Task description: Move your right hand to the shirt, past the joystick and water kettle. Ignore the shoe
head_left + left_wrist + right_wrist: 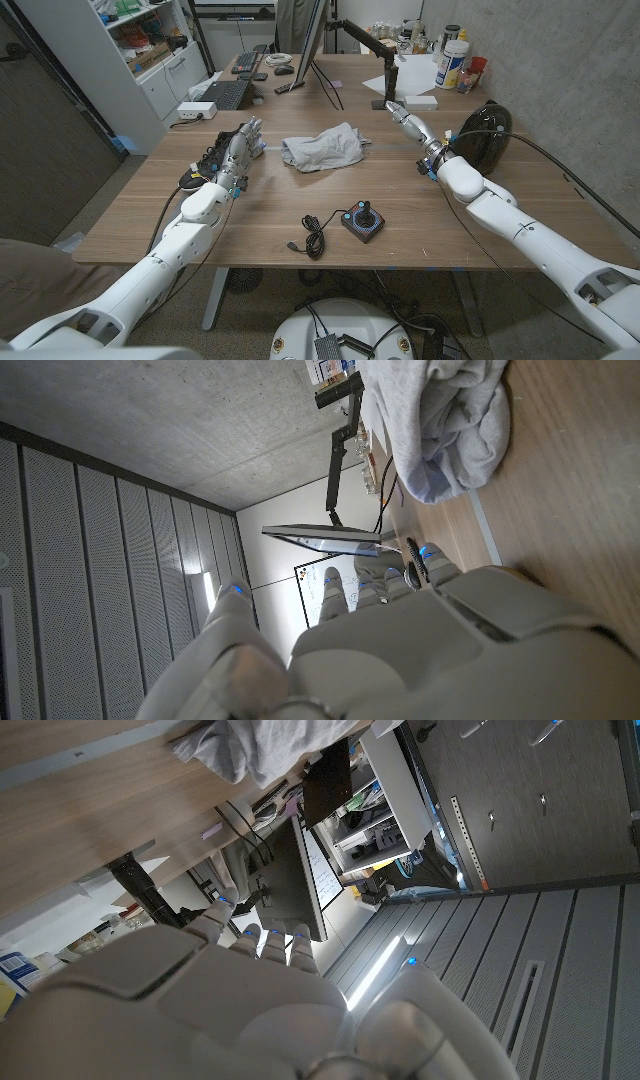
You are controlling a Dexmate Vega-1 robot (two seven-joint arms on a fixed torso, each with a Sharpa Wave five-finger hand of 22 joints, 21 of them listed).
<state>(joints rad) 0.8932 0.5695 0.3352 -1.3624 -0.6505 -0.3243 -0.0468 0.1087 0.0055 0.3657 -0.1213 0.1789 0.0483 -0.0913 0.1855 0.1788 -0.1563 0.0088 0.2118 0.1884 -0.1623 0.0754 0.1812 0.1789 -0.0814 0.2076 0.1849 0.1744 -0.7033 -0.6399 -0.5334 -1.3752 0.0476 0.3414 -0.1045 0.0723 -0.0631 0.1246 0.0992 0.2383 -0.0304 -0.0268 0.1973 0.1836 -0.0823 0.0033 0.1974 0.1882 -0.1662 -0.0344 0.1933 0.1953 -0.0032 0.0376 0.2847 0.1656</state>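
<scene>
Grey shirt (322, 147) is seen crumpled on the tabletop (420, 215), off to the left of the right hand (410, 124) fingertips, untouched. Fingers are held straight, holding nothing. Approach step judged underway; a sideways reach toward it is called for.

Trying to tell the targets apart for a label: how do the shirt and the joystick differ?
The shirt is grey, soft and crumpled mid-table; the joystick is a dark, rigid box nearer the front edge. The shirt spreads wider; the joystick is compact and trails a black cable. Both lie untouched on the table.
</scene>
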